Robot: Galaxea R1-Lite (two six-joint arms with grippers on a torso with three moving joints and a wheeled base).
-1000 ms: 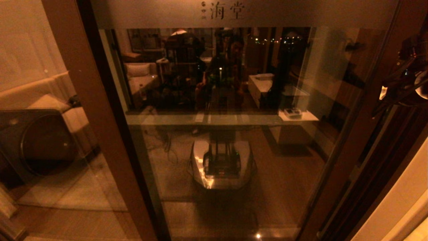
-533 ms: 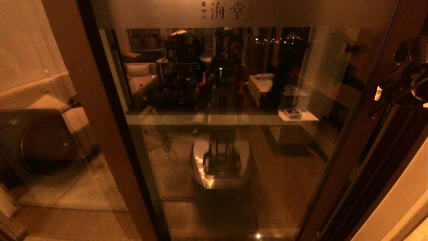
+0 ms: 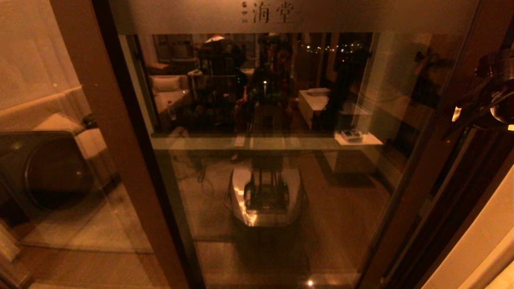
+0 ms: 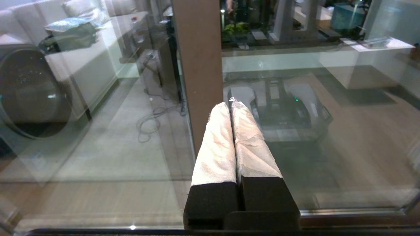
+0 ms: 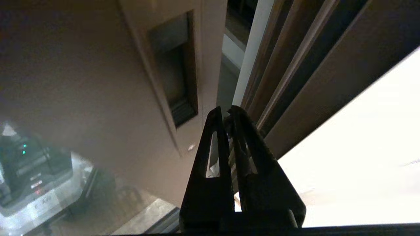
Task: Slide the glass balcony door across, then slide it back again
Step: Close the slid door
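Dim room; right hand point(image 5: 226, 113) closed, beside glass balcony door point(image 5: 98, 82) handle slot point(image 5: 174, 72).

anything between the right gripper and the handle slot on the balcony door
Nothing visible. The right gripper, fingers together, sits just short of the glass balcony door, beside its handle slot, with only open air between.

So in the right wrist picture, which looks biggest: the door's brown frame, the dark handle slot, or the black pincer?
1. glass balcony door's brown frame
2. right pincer, though its nearness to the camera inflates it
3. handle slot
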